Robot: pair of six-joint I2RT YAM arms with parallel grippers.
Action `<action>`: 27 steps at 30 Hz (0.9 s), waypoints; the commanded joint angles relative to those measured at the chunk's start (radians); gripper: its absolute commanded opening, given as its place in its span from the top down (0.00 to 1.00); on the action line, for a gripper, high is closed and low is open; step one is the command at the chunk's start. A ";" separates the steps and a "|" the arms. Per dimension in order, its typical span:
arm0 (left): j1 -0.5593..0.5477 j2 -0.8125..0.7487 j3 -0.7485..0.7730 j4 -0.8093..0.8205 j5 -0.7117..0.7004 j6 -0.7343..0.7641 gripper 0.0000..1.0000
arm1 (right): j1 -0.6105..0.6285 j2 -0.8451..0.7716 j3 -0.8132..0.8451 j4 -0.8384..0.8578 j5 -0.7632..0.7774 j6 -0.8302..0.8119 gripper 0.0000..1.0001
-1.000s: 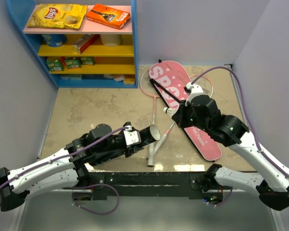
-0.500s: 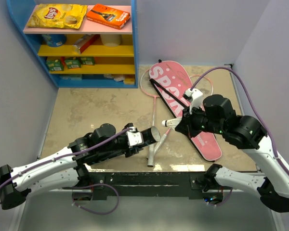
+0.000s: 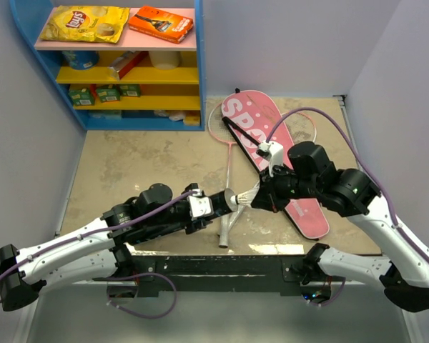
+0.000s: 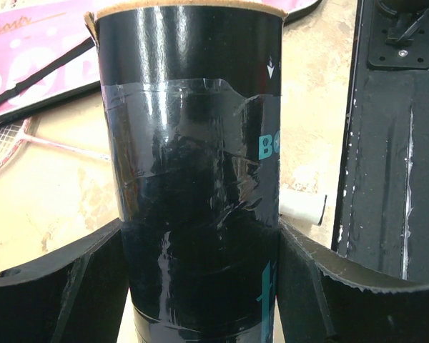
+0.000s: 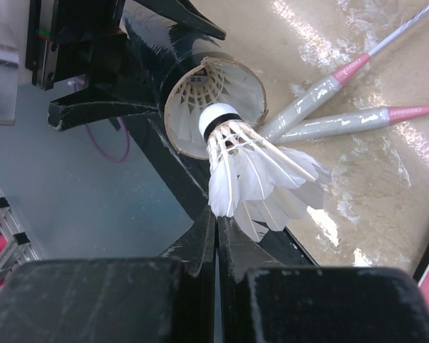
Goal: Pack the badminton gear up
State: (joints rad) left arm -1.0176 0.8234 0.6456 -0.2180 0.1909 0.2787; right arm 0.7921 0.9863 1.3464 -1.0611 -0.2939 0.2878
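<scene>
Right tool [image 5: 217,218] pinches a shuttlecock [image 5: 254,171] by its feathers, cork end facing the open mouth of the black tube [image 5: 182,118], right at its rim. Left tool [image 4: 200,282] clamps that tube, its long axis on my line of push. Racket handles [image 5: 329,107] lie on the table [image 5: 386,179], off that line.

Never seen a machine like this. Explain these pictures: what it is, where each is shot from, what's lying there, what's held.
Two robot arms are bolted at the near edge of a table. One picture looks down from above and behind; the other two come from wrist cameras. The left tool grips a black tube. The right tool, shut, pinches a white feather shuttlecock at the tube's mouth. On the table lie two rackets and a pink bag; a blue shelf holds snacks.
</scene>
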 commanded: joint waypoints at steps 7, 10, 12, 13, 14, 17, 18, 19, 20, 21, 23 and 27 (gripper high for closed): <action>-0.006 -0.023 0.025 0.048 0.054 0.013 1.00 | 0.033 0.067 -0.030 0.141 -0.083 0.014 1.00; -0.006 -0.032 0.020 0.054 0.068 0.011 1.00 | 0.038 0.090 -0.039 0.170 -0.096 0.019 1.00; -0.006 -0.036 0.020 0.055 0.081 0.011 1.00 | 0.041 0.104 -0.047 0.194 -0.102 0.022 1.00; -0.006 -0.040 0.020 0.058 0.087 0.008 1.00 | 0.044 0.109 -0.056 0.203 -0.106 0.022 1.00; -0.006 -0.041 0.020 0.062 0.093 0.007 1.00 | 0.045 0.117 -0.061 0.217 -0.109 0.024 1.00; -0.004 -0.047 0.016 0.074 0.116 0.005 1.00 | 0.050 0.129 -0.087 0.277 -0.131 0.039 1.00; -0.004 -0.047 0.014 0.075 0.126 0.005 1.00 | 0.052 0.133 -0.092 0.298 -0.142 0.045 1.00; -0.006 -0.046 0.014 0.080 0.131 0.002 1.00 | 0.056 0.140 -0.101 0.309 -0.148 0.048 1.00; -0.004 -0.044 0.014 0.085 0.136 0.001 1.00 | 0.059 0.143 -0.105 0.320 -0.151 0.053 1.00; -0.006 -0.041 0.014 0.083 0.148 -0.001 1.00 | 0.059 0.149 -0.112 0.347 -0.157 0.062 1.00; -0.006 -0.035 0.015 0.088 0.156 -0.007 1.00 | 0.065 0.155 -0.131 0.397 -0.185 0.082 1.00; -0.004 -0.043 0.019 0.095 0.163 -0.007 1.00 | 0.082 0.166 -0.191 0.466 -0.208 0.109 1.00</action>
State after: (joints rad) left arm -1.0161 0.8043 0.6441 -0.2264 0.2695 0.2729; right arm 0.8639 1.1408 1.2095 -0.7403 -0.4698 0.3622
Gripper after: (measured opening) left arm 0.737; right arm 0.010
